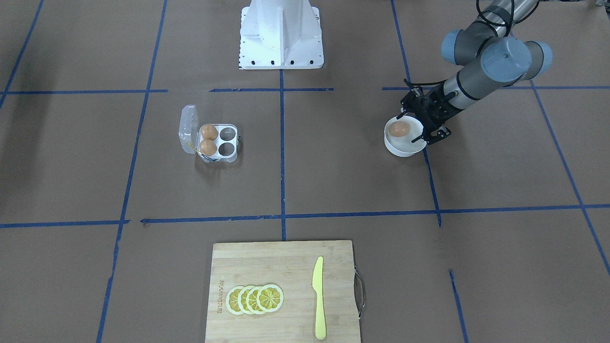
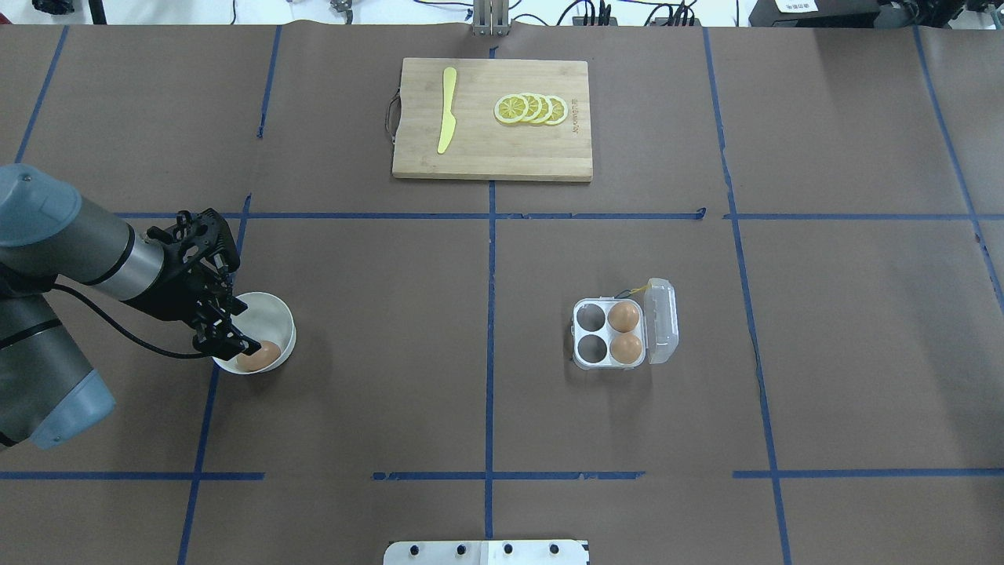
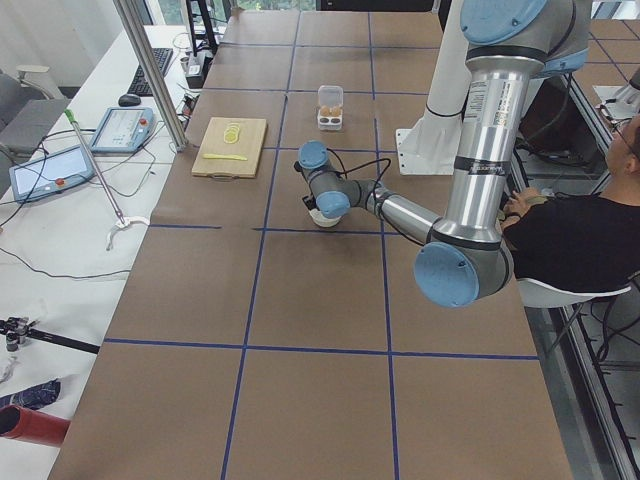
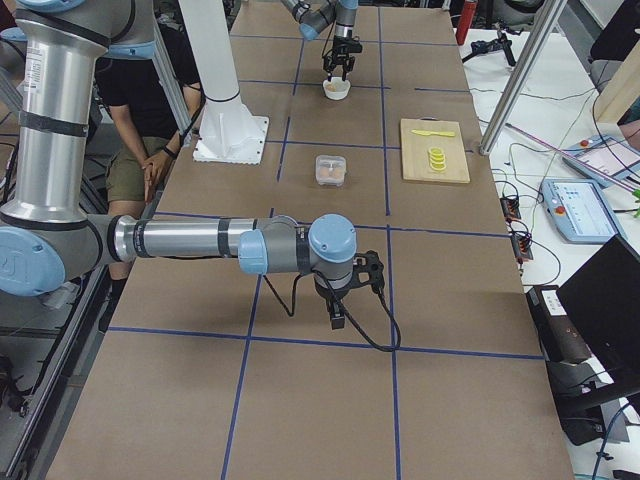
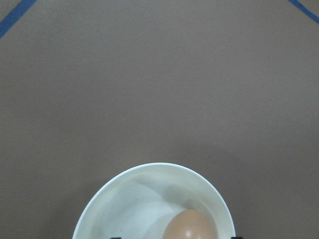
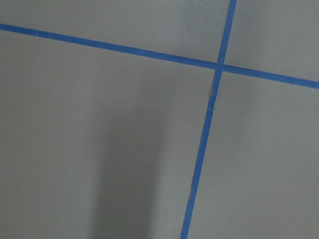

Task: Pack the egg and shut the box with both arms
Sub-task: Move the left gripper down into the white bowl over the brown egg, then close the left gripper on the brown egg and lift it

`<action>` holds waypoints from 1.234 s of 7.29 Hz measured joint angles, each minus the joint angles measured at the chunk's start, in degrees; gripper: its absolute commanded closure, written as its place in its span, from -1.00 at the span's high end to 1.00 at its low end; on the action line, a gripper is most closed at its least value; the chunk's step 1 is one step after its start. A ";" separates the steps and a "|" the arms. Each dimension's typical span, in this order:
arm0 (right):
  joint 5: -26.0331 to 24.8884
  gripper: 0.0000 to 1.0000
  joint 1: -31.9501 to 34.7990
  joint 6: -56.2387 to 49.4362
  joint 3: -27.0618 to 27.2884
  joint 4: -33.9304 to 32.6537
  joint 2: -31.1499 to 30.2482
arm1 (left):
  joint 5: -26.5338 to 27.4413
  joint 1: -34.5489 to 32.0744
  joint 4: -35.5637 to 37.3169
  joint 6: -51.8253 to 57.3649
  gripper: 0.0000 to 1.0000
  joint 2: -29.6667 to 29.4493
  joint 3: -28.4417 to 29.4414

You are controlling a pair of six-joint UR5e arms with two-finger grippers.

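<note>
An orange-brown egg lies in a white bowl; it also shows in the overhead view and in the left wrist view. My left gripper is open, low over the bowl, with its fingers on either side of the egg and not closed on it. The clear box stands open, its lid raised on one side. Two more eggs fill two of its cells, and the two others are empty. My right gripper shows only in the exterior right view, far from the box, and it is open.
A wooden cutting board with lemon slices and a yellow knife lies at the far edge. The white pedestal stands at the robot's side. Blue tape lines cross the brown table. A seated person is beside the table.
</note>
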 measured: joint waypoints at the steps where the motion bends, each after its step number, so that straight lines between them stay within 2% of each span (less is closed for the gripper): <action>1: 0.39 1.00 -0.05 0.00 -0.01 0.00 0.00 | 1.24 0.28 0.04 0.93 0.51 0.00 0.22; 9: 1.13 1.00 -0.10 0.00 -0.02 0.01 -0.07 | 2.57 2.34 0.81 1.75 0.51 0.21 0.82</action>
